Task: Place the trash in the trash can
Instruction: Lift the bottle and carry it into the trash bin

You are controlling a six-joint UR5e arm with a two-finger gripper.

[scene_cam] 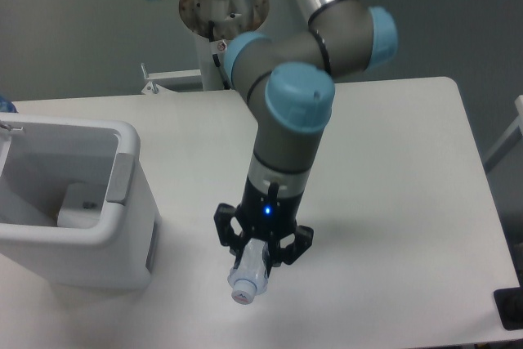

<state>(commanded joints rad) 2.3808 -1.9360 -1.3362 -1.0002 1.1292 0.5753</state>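
The gripper [260, 261] is clenched around the body of one crushed clear plastic bottle [248, 279], whose white cap [242, 290] points down and toward the camera. The bottle hangs in the fingers near the front edge of the table [392, 202], roughly midway along it, and looks to be clear of the tabletop, though the angle makes that hard to confirm.

One trash can [78, 202] stands at the left side of the table, a white rectangular bin with rounded corners, a grey interior and a grey panel [118, 179] on its right rim. It is well apart from the bottle. Something pale lies at the bottom of the bin (too indistinct to name), and no wrapper can be made out on the tabletop.

By my reading, the step in hand is the carry: the bottle is grasped and must now travel left. The next move calls for enough height to pass over the bin's right rim, then a stop above the open interior before the fingers let go. Because the bottle dangles below the fingers, its cap end is the part most likely to catch that rim.

Count: one arm, one gripper, one bottle, one bin.
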